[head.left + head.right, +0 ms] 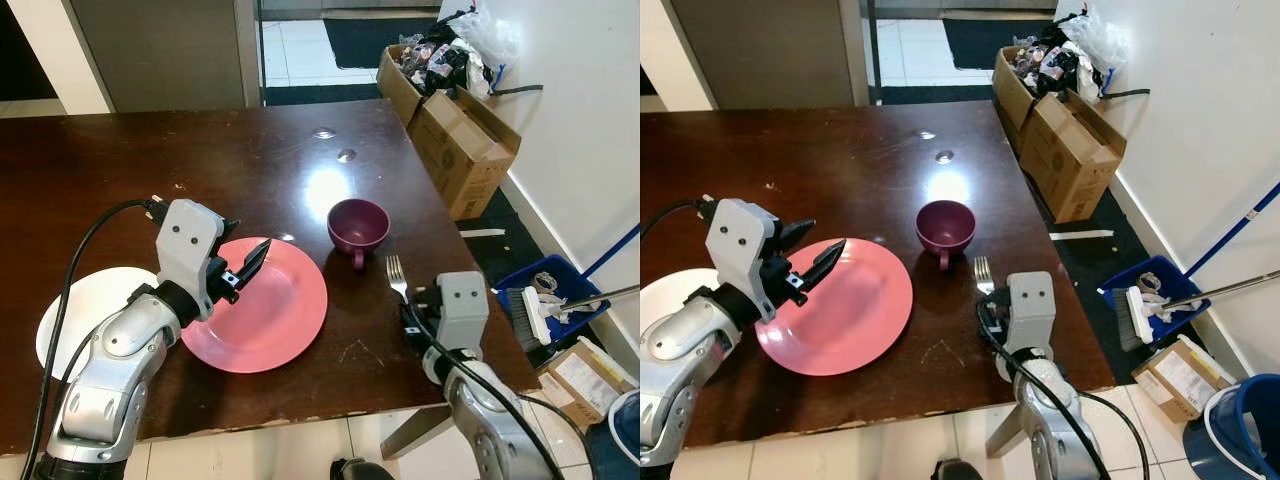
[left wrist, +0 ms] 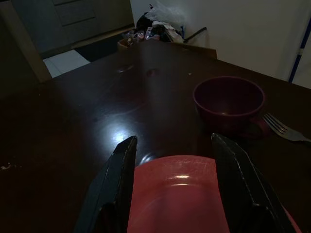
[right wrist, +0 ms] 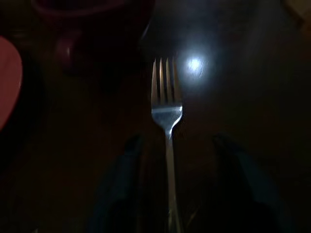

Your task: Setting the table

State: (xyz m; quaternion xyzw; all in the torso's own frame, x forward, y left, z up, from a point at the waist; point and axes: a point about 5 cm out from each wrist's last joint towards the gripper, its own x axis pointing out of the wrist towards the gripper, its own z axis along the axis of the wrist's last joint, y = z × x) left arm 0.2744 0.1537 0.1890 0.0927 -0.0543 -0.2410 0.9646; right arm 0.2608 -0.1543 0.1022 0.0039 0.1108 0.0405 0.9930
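The fork (image 1: 396, 275) lies on the desk (image 1: 120, 160) just beside the cup (image 1: 357, 224). The right hand (image 3: 170, 189) is spread around its handle and should be closed gently. The left hand (image 1: 250, 262) is held spread over the pink plate (image 1: 280, 325).

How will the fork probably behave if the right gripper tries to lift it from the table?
The fork looks like thin metal lying flat on the glossy dark table, so it is probably stiff and light. It may slide rather than lift, since little of it stands above the surface. The right gripper has open fingers on either side of the handle, so a narrow pinch seems needed.
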